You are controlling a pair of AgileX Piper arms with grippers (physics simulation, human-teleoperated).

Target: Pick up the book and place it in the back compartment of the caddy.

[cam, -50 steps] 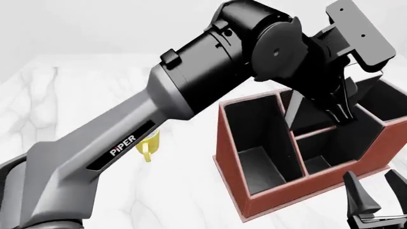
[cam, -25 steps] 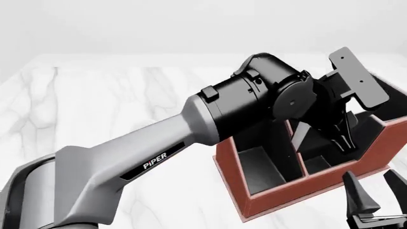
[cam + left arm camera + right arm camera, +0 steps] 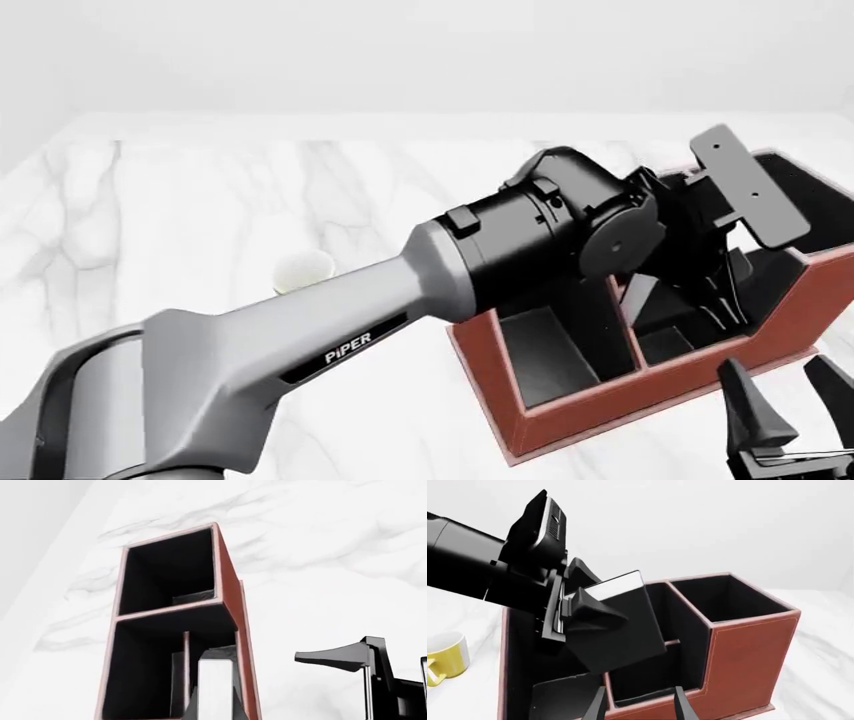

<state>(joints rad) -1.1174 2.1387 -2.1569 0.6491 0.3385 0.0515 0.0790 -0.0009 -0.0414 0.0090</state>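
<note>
Book (image 3: 620, 625), black-covered with white page edges, gripped between the fingers of my left gripper (image 3: 577, 612) and held tilted over the caddy (image 3: 627, 400), at centre right of the front frame. Its lower corner dips into the cells near the short divider; whether it sits in the back compartment (image 3: 667, 335) I cannot tell. My right gripper (image 3: 787, 400) waits at the lower right corner, fingers spread with nothing between them, just beside the caddy's low wall. Yellow mug (image 3: 444, 657) stands on the marble tabletop (image 3: 200, 200), left of the caddy, mostly hidden behind my left arm in the front frame.
</note>
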